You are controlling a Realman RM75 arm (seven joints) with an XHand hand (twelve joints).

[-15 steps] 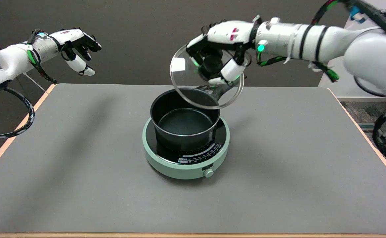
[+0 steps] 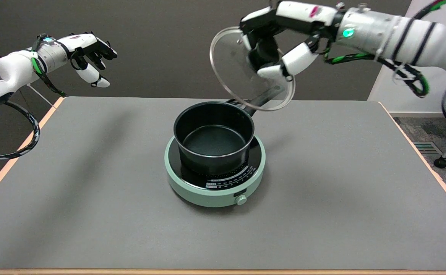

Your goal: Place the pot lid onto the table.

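I have the round clear glass pot lid (image 2: 233,72) off the black saucepan (image 2: 213,139), tilted in the air at its one o'clock, my right hand (image 2: 280,46) clamped around its knob. Left: lower it onto the grey table (image 2: 341,172).

Clear glass pot lid (image 2: 230,72) with black knob; black pot (image 2: 213,143); pale green cooker (image 2: 215,191) with black top and white markings; grey counter (image 2: 341,183), orange-edged; black-and-white right hand (image 2: 280,46).
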